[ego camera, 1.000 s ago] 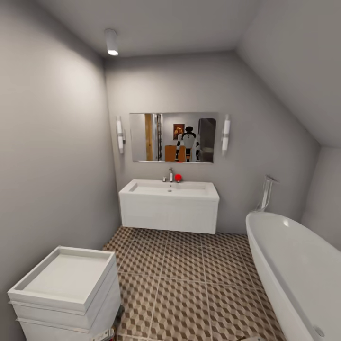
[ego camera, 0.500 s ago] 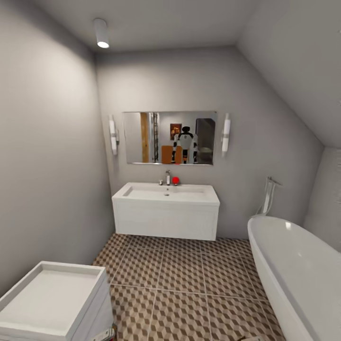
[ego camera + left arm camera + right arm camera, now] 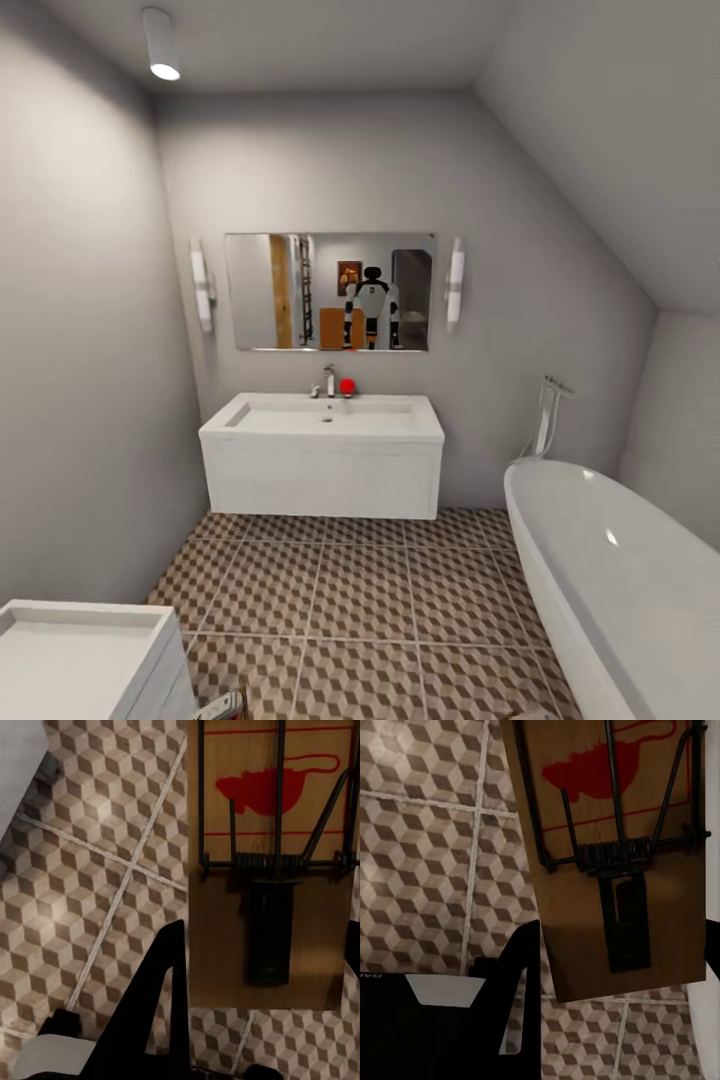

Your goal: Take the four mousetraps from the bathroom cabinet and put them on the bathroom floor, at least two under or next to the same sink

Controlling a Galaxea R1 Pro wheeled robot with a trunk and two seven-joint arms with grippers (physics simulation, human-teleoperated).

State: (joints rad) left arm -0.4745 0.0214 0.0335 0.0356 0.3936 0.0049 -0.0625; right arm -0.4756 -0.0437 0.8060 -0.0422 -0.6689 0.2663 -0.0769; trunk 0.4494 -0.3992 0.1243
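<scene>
Pretty clearly a home bathroom, up under a sloped ceiling by the look of it. There's a wide white sink [image 3: 322, 417] with a chrome tap [image 3: 329, 380] on a white vanity against the far wall, a mirror [image 3: 329, 291] above it with a tube light [image 3: 455, 284] on each side, and a rounded white bathtub [image 3: 610, 580] along the right wall with its own tall tap [image 3: 545, 415]. The bathroom floor [image 3: 360, 600] is that brown, beige and white cube-pattern tile. Plain grey walls, one spotlight [image 3: 158, 45] on the ceiling. The mirror also reflects a wooden door and an orange-brown piece of furniture.
</scene>
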